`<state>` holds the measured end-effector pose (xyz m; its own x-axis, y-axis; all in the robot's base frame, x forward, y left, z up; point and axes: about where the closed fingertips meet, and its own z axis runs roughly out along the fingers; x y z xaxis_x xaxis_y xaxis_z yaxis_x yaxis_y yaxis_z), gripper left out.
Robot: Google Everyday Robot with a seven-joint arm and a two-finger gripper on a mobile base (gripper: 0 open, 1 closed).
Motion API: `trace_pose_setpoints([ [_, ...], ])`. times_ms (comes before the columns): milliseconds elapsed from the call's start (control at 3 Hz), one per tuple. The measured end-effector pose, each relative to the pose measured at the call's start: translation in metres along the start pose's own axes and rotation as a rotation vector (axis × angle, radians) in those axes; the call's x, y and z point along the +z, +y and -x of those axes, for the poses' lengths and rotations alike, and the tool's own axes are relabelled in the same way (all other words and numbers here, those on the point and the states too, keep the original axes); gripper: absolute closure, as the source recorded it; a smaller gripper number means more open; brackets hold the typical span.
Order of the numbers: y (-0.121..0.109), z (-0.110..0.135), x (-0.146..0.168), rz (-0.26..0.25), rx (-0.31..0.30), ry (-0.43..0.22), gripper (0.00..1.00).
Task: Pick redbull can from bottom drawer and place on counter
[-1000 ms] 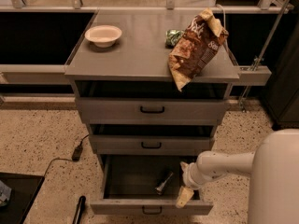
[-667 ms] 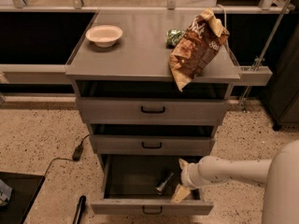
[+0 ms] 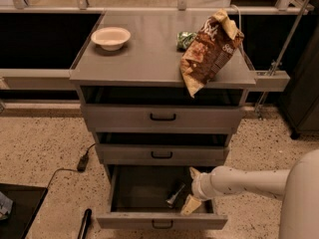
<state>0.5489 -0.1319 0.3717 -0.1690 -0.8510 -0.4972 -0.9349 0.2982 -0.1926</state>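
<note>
- Reaching into the open bottom drawer (image 3: 129, 220), the gripper (image 3: 192, 189) sits at the drawer's right side, with its fingers spread and nothing between them.
- The redbull can (image 3: 175, 195) lies in that drawer just beside the gripper, at its 9 o'clock.
- The can's long axis is tilted, running roughly 7 to 1 o'clock, so the fingers would probably need to straddle it crosswise.
- The counter (image 3: 149, 54) lies at 12 o'clock, well apart.

Office/lab break area: terrazzo floor (image 3: 45, 148), metal drawer cab. (image 3: 162, 118), snack bag (image 3: 209, 49); can (image 3: 188, 190) in bottom drawer (image 3: 139, 188).
</note>
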Motion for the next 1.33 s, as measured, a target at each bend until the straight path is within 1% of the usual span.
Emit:
trace_pose_setpoints([
  [333,0.005,0.003,0.017,-0.014,0.010,-0.024,0.00],
  [667,0.023,0.024,0.060,-0.031,0.045,-0.066,0.00],
  [1000,0.015,0.048,0.087,-0.107,0.075,-0.090,0.00],
  [1333,-0.005,0.057,0.085,-0.181,0.074,-0.117,0.00],
])
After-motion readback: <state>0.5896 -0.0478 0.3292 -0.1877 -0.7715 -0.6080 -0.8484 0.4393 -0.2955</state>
